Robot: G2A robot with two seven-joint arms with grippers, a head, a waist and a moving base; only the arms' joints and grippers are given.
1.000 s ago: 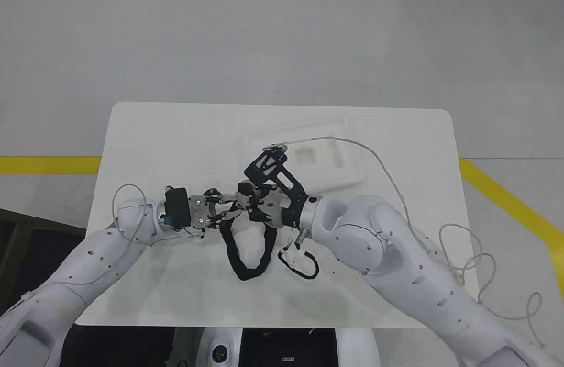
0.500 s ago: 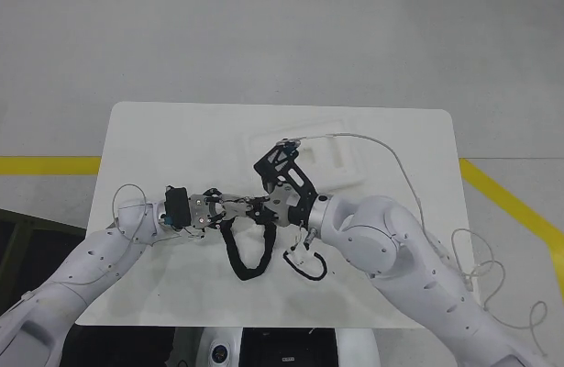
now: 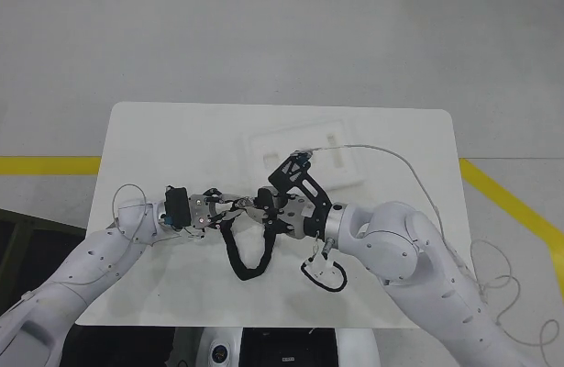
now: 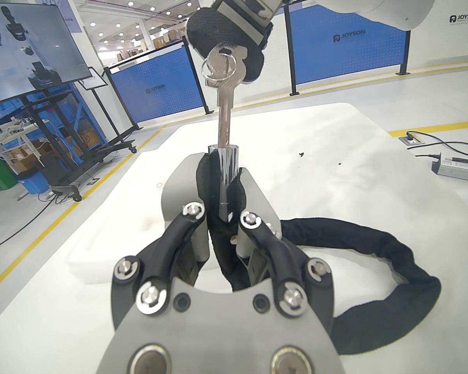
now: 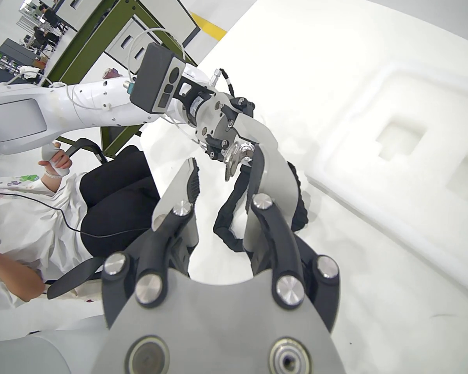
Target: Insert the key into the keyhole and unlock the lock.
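Key in the lock, lock held up between both arms.

White tabletop (image 3: 144, 138), foam tray (image 3: 341, 161) at its far side. The black-sleeved lock (image 4: 374, 243) trails its loop in the air above the surface. Fingers of the left gripper (image 4: 221, 184) clamp the lock's chrome barrel, bracing it end-on to the other arm. Fingers of the right gripper (image 5: 225, 163) stand parted around the key's head, not visibly pinching. The key (image 4: 225, 118) has its blade partway into the keyhole (image 4: 223, 146); the turn looks not yet made.

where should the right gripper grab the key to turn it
Grip the key by its flat head, pinching both broad faces, coming in along the blade's line, opposite the lock cylinder: the head and part of the blade stand clear of the keyhole.
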